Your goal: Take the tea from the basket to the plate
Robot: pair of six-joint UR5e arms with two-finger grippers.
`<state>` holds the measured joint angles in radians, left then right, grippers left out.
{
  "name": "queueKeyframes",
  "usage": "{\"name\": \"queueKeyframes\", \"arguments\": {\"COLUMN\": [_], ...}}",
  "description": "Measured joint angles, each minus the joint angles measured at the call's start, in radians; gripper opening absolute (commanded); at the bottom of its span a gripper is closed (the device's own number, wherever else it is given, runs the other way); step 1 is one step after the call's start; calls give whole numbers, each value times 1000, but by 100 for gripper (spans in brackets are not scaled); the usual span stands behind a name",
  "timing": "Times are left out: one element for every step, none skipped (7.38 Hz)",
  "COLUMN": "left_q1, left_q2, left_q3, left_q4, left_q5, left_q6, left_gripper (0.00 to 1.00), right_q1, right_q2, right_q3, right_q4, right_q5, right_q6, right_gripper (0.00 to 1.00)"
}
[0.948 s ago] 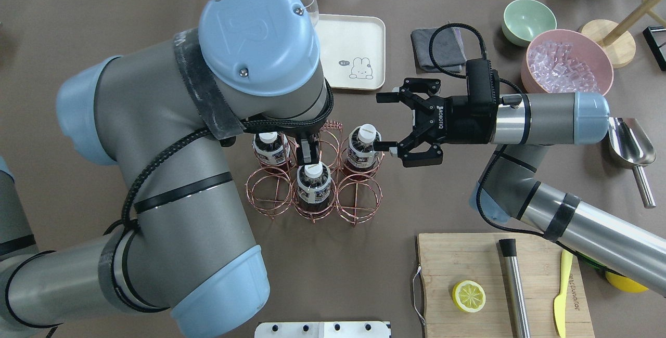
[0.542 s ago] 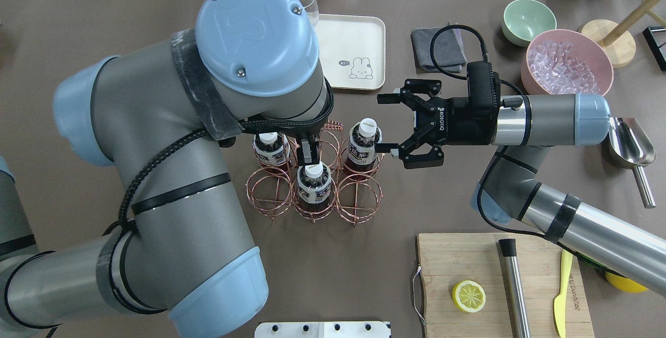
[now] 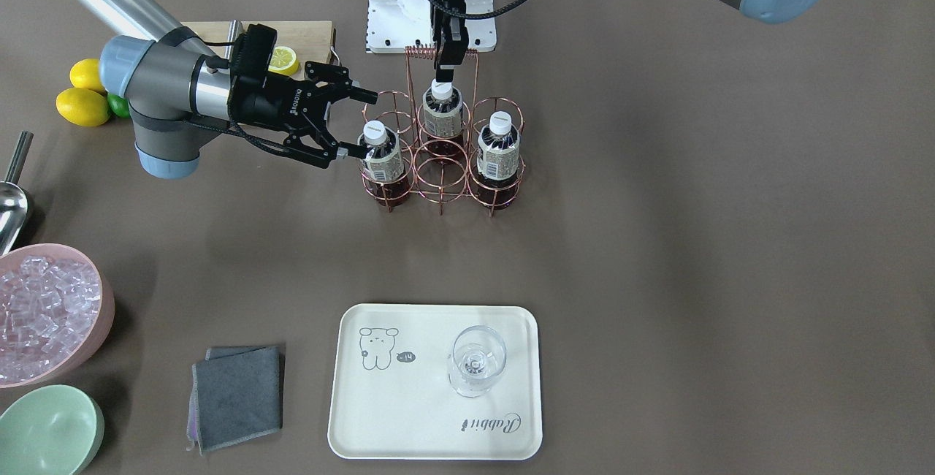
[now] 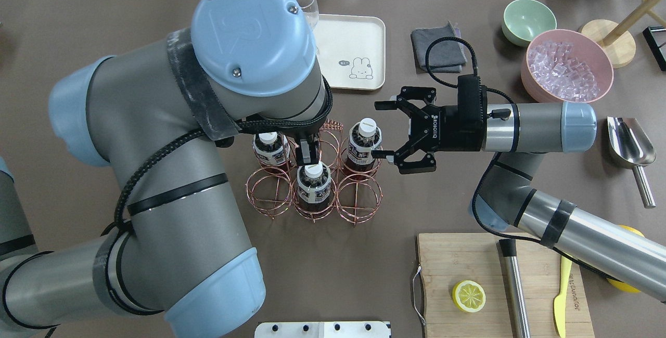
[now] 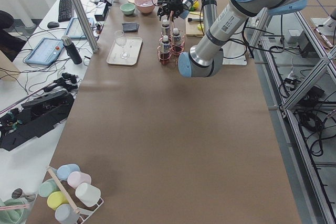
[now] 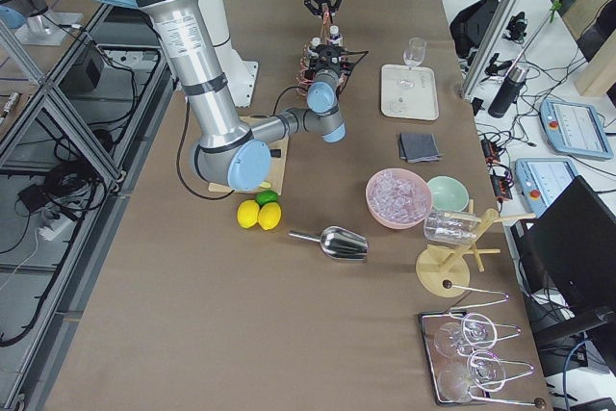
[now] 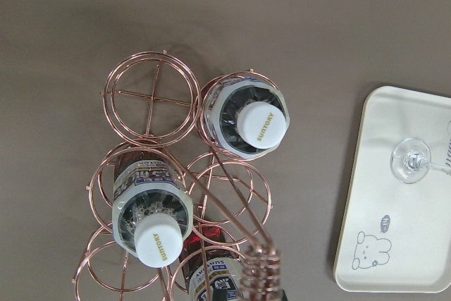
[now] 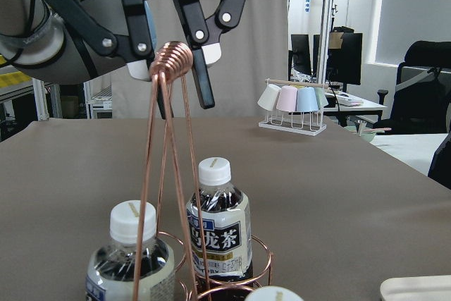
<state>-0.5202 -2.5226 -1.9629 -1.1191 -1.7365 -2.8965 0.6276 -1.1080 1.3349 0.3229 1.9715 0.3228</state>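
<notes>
The copper wire basket (image 4: 269,192) stands mid-table and holds three tea bottles. My left gripper (image 3: 445,66) comes down from above and is shut on the basket's coiled handle (image 8: 169,61). My right gripper (image 4: 380,130) is open and level with the bottles. Its fingertips (image 4: 376,155) are just short of the tea bottle (image 4: 364,145) in the far right ring, which also shows in the front view (image 3: 381,157). The cream plate (image 4: 343,41) lies beyond the basket, with the bear drawing toward the robot.
A stemmed glass (image 3: 476,362) stands on the plate. A grey cloth (image 4: 437,49), a mint bowl (image 4: 528,21) and a pink bowl of ice (image 4: 567,65) lie at the far right. A metal scoop (image 4: 629,145) and a cutting board (image 4: 499,286) with a lemon half lie at the right.
My right gripper has moved down a little, and its open fingers are now just short of the far right tea bottle. The left arm has hardly moved.
</notes>
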Motion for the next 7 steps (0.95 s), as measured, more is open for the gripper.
{"name": "queueKeyframes", "arguments": {"left_q1": [-2, -2, -3, -3, -3, -4, -4], "left_q2": [0, 0, 0, -1, -1, -1, 0], "left_q3": [-1, -2, -3, -2, -1, 0, 1], "left_q4": [0, -1, -1, -1, -1, -1, -1], "left_q5": [0, 0, 0, 0, 0, 0, 0], "left_q6": [0, 0, 0, 0, 0, 1, 3], "left_gripper": [0, 0, 0, 0, 0, 0, 0], "right_q1": [-5, -10, -15, -20, -25, -28, -32], "right_q2": [10, 17, 21, 25, 27, 27, 27], "right_q3": [-9, -14, -16, -17, -17, -17, -16], "right_q4": [-1, -4, -8, -11, -12, -13, -11], "right_q5": [-8, -15, -20, -25, -30, -31, -31], "right_q6": [-2, -2, -3, -3, -3, -3, -2], "right_gripper": [98, 95, 87, 69, 49, 37, 19]}}
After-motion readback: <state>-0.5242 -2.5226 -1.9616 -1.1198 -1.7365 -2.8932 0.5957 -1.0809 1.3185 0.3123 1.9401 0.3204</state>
